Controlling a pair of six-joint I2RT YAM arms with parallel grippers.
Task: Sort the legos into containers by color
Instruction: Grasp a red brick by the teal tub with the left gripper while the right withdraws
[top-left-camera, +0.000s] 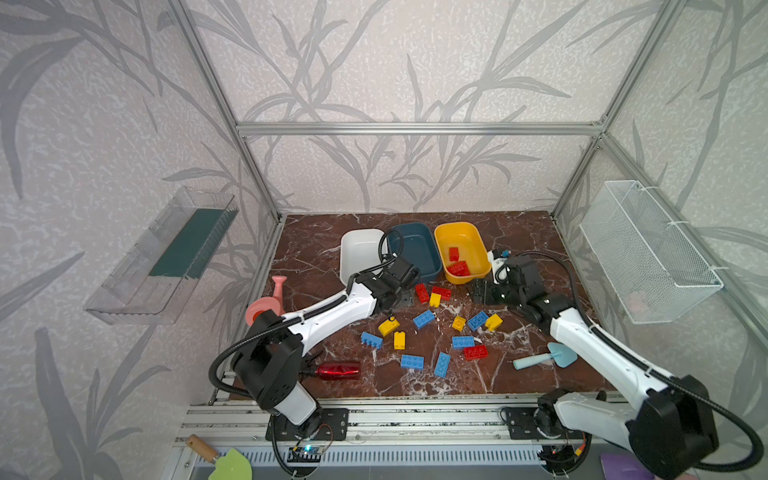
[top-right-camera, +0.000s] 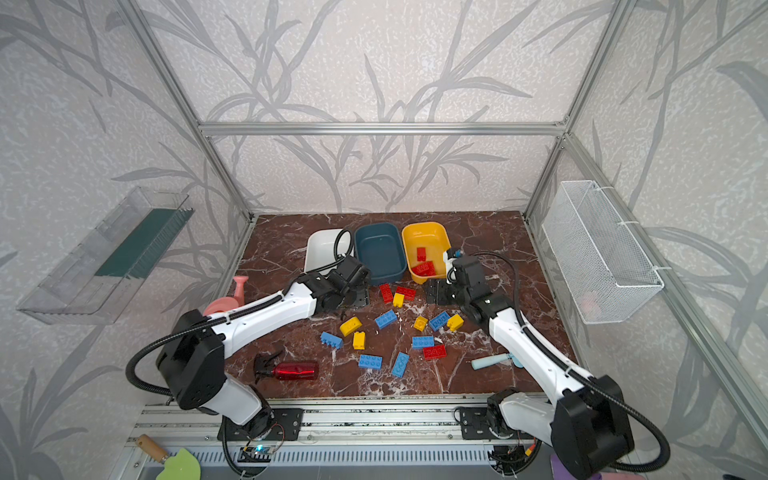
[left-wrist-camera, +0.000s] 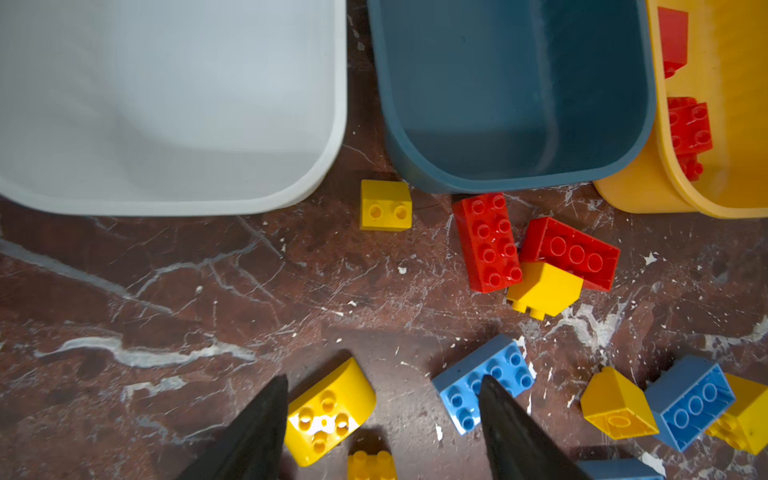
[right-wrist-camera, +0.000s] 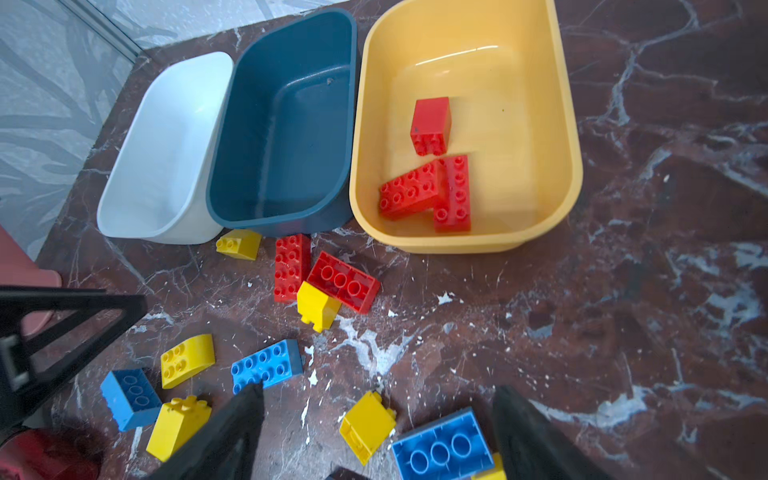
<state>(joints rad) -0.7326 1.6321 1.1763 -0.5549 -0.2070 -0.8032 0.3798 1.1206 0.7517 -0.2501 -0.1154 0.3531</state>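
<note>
Three containers stand in a row at the back: white (top-left-camera: 353, 249) and teal (top-left-camera: 417, 249) hold nothing, yellow (top-left-camera: 465, 237) holds three red legos (right-wrist-camera: 428, 191). Loose red (top-left-camera: 422, 293), yellow (top-left-camera: 388, 327) and blue legos (top-left-camera: 424, 319) lie scattered on the marble in front. My left gripper (top-left-camera: 400, 298) hovers open over a rounded yellow brick (left-wrist-camera: 328, 411) and a blue brick (left-wrist-camera: 486, 374), gripping neither. My right gripper (top-left-camera: 484, 291) is open too, above a yellow brick (right-wrist-camera: 368, 419) and a blue brick (right-wrist-camera: 440, 446), near the yellow tub's front.
A red spray bottle (top-left-camera: 338, 370) lies front left and a light blue scoop (top-left-camera: 544, 358) front right. A pink watering can (top-left-camera: 268, 305) stands at the left edge. A wire basket (top-left-camera: 648, 253) and a clear tray (top-left-camera: 166, 257) hang on the side walls.
</note>
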